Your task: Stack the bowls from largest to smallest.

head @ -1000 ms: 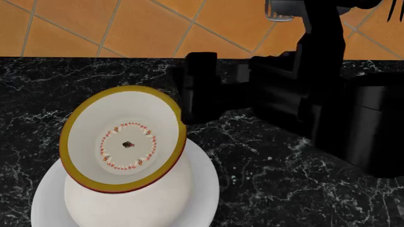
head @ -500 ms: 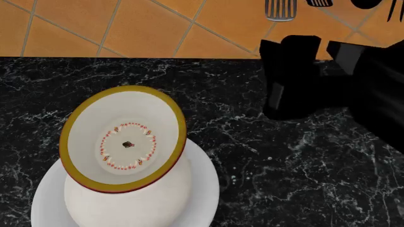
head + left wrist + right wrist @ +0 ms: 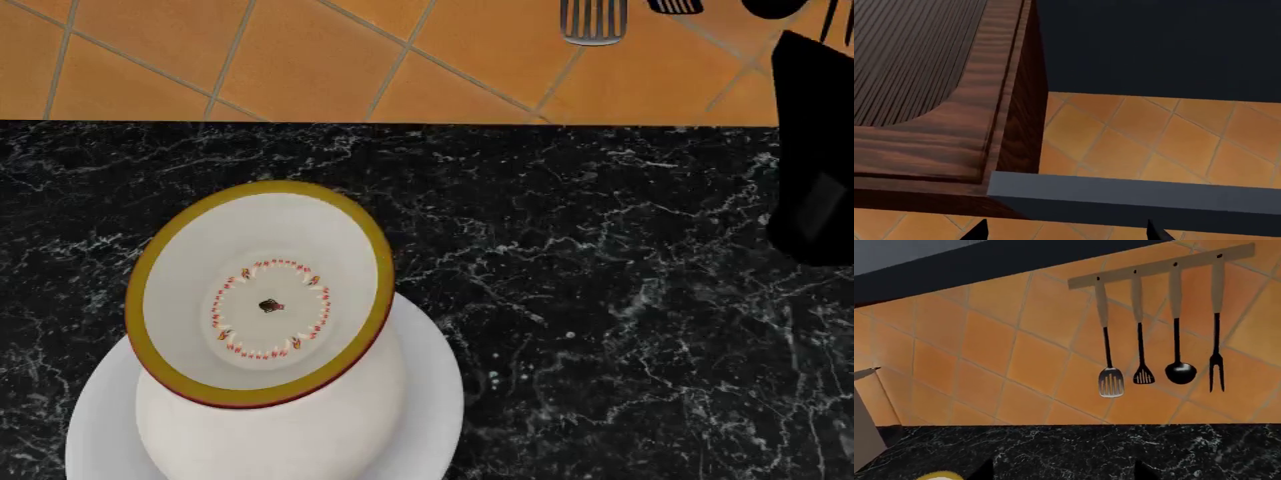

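The three bowls (image 3: pixel 267 340) sit stacked by the counter's (image 3: pixel 601 330) near edge, far from the open right claw (image 3: pixel 1064 471).

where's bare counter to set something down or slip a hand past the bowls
Free: the black marble counter right of the stack, up to the right arm at the edge, and the strip between the stack and the tiled wall. Crowded: lower left, where the yellow-rimmed bowl sits tilted in the cream bowl on the wide white bowl.
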Available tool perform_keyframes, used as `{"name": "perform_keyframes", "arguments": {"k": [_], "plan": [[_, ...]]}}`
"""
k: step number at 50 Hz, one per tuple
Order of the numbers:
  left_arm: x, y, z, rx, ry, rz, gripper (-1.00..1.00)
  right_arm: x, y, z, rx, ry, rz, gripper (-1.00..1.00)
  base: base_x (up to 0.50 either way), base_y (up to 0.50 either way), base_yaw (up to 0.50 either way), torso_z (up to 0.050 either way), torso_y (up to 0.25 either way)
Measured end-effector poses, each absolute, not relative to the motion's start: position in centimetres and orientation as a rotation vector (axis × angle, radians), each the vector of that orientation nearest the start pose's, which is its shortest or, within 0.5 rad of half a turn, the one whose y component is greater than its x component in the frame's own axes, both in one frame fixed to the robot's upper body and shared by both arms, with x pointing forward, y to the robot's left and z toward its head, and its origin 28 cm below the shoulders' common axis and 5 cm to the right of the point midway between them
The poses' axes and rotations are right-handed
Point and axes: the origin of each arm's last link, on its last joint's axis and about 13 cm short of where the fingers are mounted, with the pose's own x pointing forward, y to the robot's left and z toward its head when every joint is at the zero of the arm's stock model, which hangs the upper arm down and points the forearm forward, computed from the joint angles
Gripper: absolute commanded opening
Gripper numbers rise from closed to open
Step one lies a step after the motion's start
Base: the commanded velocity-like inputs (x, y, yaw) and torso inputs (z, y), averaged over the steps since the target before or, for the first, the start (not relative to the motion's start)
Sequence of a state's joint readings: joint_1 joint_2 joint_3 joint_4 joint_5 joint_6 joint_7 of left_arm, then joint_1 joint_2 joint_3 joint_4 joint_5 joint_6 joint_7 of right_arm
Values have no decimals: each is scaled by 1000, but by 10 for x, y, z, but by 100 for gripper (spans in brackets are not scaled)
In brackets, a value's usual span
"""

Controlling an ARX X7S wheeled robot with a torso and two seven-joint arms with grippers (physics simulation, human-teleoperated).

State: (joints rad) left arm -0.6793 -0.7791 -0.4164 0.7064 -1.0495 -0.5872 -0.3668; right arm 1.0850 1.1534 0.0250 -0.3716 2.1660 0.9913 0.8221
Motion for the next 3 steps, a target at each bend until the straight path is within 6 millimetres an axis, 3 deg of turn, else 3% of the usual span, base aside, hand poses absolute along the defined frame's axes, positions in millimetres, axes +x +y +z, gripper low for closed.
{"name": "perform_keyframes", "arguments": {"k": [3], "plan": [[181, 323, 328, -56, -842, 29, 100, 156, -215, 356, 177, -21, 218, 100, 0, 0, 0, 0, 0]]}}
